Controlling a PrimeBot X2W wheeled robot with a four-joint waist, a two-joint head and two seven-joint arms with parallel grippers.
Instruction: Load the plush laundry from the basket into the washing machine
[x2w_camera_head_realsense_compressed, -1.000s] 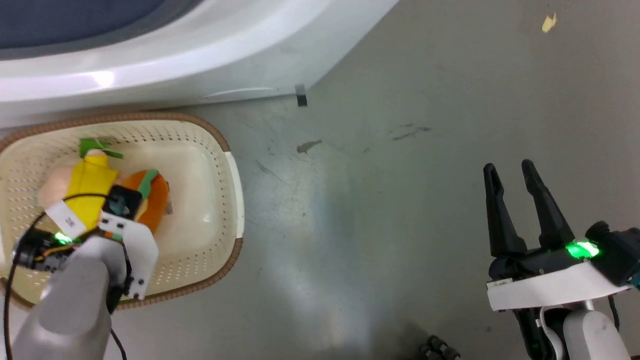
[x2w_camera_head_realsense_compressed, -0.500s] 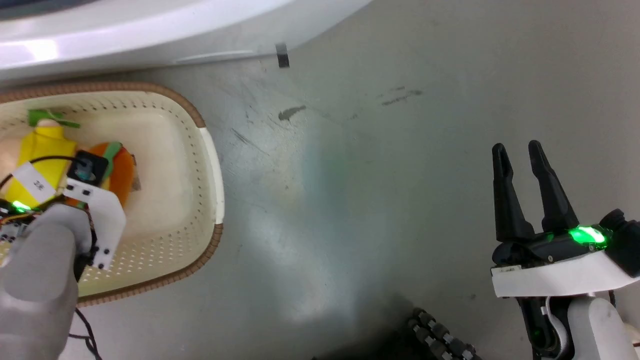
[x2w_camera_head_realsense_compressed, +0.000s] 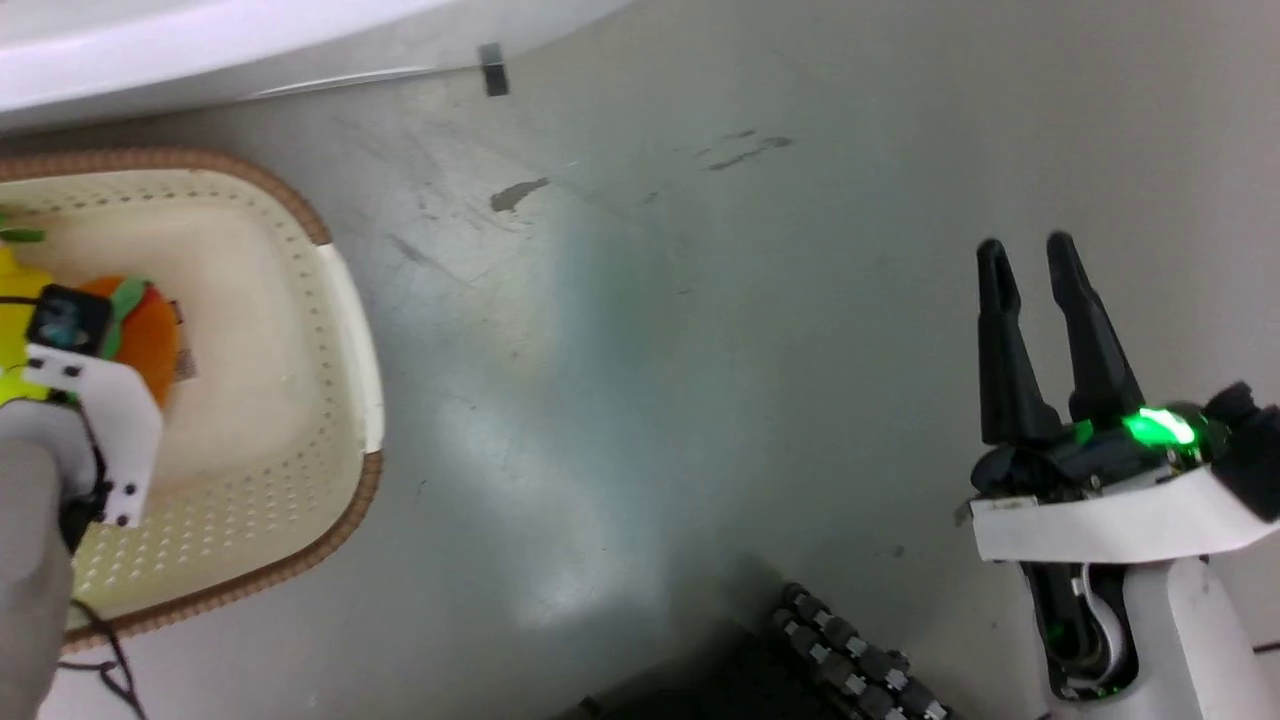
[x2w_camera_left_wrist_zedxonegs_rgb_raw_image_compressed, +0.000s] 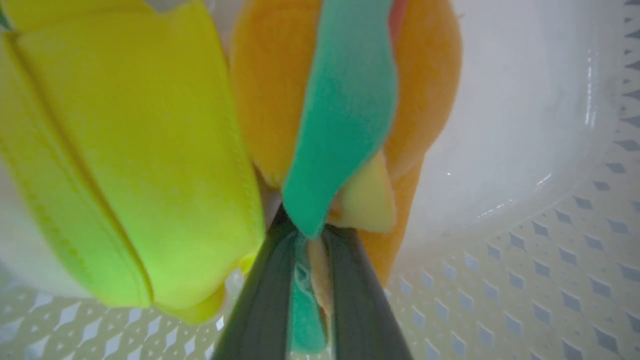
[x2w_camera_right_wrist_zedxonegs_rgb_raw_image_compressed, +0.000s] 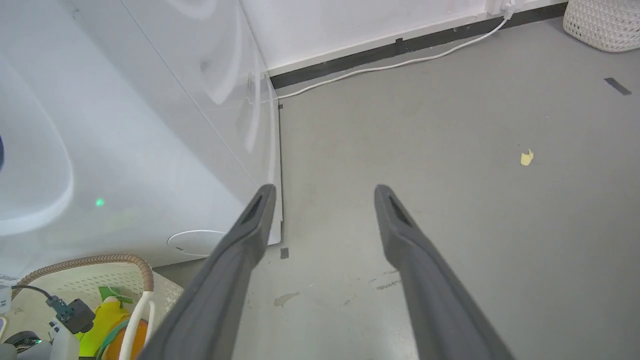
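Cream perforated basket (x2w_camera_head_realsense_compressed: 295, 445) with brown woven-look rim, orange burger plush (x2w_camera_head_realsense_compressed: 150, 340) lying inside the basket, its green stripe pinched between the left gripper (x2w_camera_left_wrist_zedxonegs_rgb_raw_image_compressed: 307, 232) fingers, yellow-shirted doll (x2w_camera_left_wrist_zedxonegs_rgb_raw_image_compressed: 125, 150) pressed beside it in the basket, white washing machine (x2w_camera_right_wrist_zedxonegs_rgb_raw_image_compressed: 150, 125) just beyond the basket's far rim

The right tool (x2w_camera_head_realsense_compressed: 1025, 250) has two long, tapering black fingers (x2w_camera_head_realsense_compressed: 1095, 350) on a black base with a glowing green light (x2w_camera_head_realsense_compressed: 1155, 428); a white band (x2w_camera_head_realsense_compressed: 1100, 530) wraps below it, above a pale grey forearm (x2w_camera_head_realsense_compressed: 1190, 640). The left arm (x2w_camera_head_realsense_compressed: 25, 560) is pale grey too, carrying a white bracket (x2w_camera_head_realsense_compressed: 110, 420) dotted with black screws, a small black camera (x2w_camera_head_realsense_compressed: 65, 318) and thin black cables (x2w_camera_head_realsense_compressed: 100, 670). Seen close, the left tool (x2w_camera_left_wrist_zedxonegs_rgb_raw_image_compressed: 311, 235) shows dark grey fingers.
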